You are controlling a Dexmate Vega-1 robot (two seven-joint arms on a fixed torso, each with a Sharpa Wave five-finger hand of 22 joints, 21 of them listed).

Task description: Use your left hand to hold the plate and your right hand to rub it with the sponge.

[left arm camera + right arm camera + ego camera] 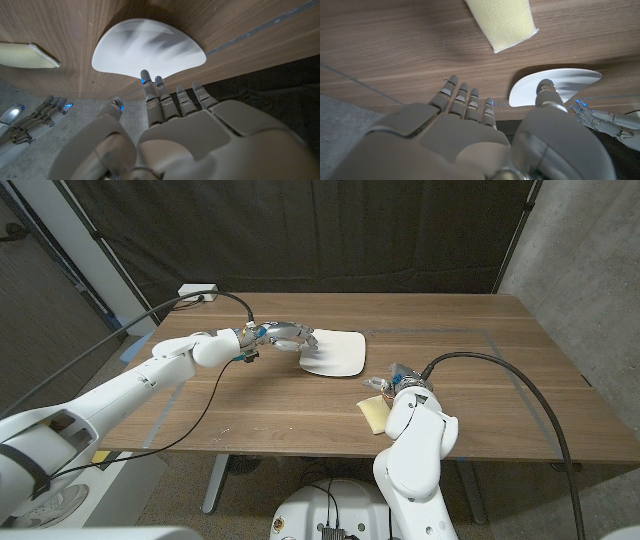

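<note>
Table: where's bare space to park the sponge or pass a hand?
Free: the wide stretch right of the plate out to the table edge, and the near-left area under the left hand. Crowded: the gap between plate, sponge and right hand.

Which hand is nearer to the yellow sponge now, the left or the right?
The right. The right hand hovers just beside the sponge, not holding it. The left hand is far across the table, at the edge of the white plate.
</note>
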